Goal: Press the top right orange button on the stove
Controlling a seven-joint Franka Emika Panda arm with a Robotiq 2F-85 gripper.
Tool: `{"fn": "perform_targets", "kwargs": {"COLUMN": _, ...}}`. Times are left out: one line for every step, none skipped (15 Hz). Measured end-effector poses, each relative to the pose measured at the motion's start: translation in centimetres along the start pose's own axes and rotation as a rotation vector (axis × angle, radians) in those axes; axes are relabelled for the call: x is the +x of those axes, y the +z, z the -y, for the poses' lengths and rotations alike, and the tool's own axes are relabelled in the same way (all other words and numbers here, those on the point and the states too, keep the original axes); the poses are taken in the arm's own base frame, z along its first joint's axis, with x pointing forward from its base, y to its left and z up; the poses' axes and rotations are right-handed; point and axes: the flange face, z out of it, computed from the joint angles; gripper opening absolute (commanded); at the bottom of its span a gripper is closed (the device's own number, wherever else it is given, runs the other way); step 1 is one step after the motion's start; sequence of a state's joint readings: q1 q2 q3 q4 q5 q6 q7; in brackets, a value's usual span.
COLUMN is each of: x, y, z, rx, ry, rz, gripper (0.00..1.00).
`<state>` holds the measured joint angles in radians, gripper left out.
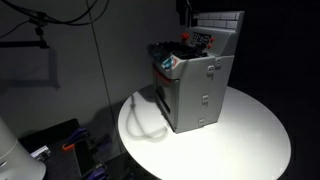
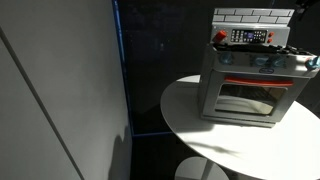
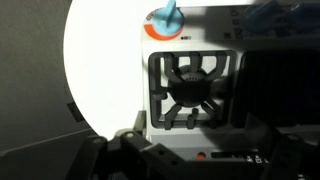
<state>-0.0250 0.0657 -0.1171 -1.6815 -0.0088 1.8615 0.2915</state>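
Observation:
The grey toy stove stands on a round white table and shows in both exterior views. Its white tiled back panel rises behind a dark control strip with an orange-red button at one end. In the wrist view I look down on a black burner grate, with a small red button on the strip just below it. My gripper hovers over the cooktop, its dark fingers spread to either side, empty. It is dim above the stove in an exterior view.
A light blue knob with an orange marking around it sits at the stove's corner. The faint shadow of a cable lies on the table beside the stove. A grey wall panel and dark curtains surround the table. Clutter lies on my black stand.

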Motion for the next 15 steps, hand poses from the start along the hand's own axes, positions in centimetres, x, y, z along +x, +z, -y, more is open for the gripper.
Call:
{"fn": "perform_targets", "kwargs": {"x": -0.5, "y": -0.6, "z": 0.0, "rx": 0.000, "ry": -0.016, "rz": 0.009, "gripper": 1.00}}
{"fn": "perform_targets", "kwargs": {"x": -1.0, "y": -1.2, "z": 0.0, "rx": 0.000, "ry": -0.033, "rz": 0.016, "gripper": 1.00}}
{"fn": "perform_targets", "kwargs": {"x": -1.6, "y": -1.8, "z": 0.0, "rx": -0.001, "ry": -0.050, "rz": 0.027, "gripper": 1.00}}
{"fn": "perform_targets", "kwargs": {"x": -2.2, "y": -2.3, "z": -0.1, "rx": 0.000, "ry": -0.067, "rz": 0.035, "gripper": 1.00}}
{"fn": "perform_targets", "kwargs": {"x": -2.8, "y": -2.8, "z": -0.1, "rx": 0.000, "ry": -0.083, "rz": 0.045, "gripper": 1.00}}
{"fn": "perform_targets", "kwargs": {"x": -3.3, "y": -3.4, "z": -0.2, "rx": 0.003, "ry": -0.097, "rz": 0.052, "gripper": 1.00}}
{"fn": "perform_targets", "kwargs": {"x": -3.8, "y": -4.0, "z": -0.2, "rx": 0.006, "ry": -0.109, "rz": 0.060, "gripper": 1.00}}
{"fn": "perform_targets", "kwargs": {"x": -4.2, "y": -4.6, "z": -0.3, "rx": 0.010, "ry": -0.119, "rz": 0.065, "gripper": 1.00}}
{"fn": "perform_targets", "kwargs": {"x": -4.7, "y": -5.1, "z": -0.5, "rx": 0.011, "ry": -0.125, "rz": 0.070, "gripper": 1.00}}
{"fn": "perform_targets", "kwargs": {"x": -5.1, "y": -5.7, "z": -0.6, "rx": 0.011, "ry": -0.130, "rz": 0.073, "gripper": 1.00}}
{"fn": "perform_targets", "kwargs": {"x": -5.5, "y": -6.2, "z": -0.7, "rx": 0.012, "ry": -0.134, "rz": 0.077, "gripper": 1.00}}
{"fn": "perform_targets", "kwargs": {"x": -5.8, "y": -6.6, "z": -0.9, "rx": 0.012, "ry": -0.136, "rz": 0.080, "gripper": 1.00}}
{"fn": "perform_targets", "kwargs": {"x": -5.9, "y": -6.8, "z": -0.9, "rx": 0.012, "ry": -0.137, "rz": 0.078, "gripper": 1.00}}
{"fn": "perform_targets", "kwargs": {"x": -5.9, "y": -6.7, "z": -0.9, "rx": 0.012, "ry": -0.137, "rz": 0.079, "gripper": 1.00}}
{"fn": "perform_targets", "kwargs": {"x": -5.8, "y": -6.6, "z": -0.8, "rx": 0.011, "ry": -0.138, "rz": 0.081, "gripper": 1.00}}
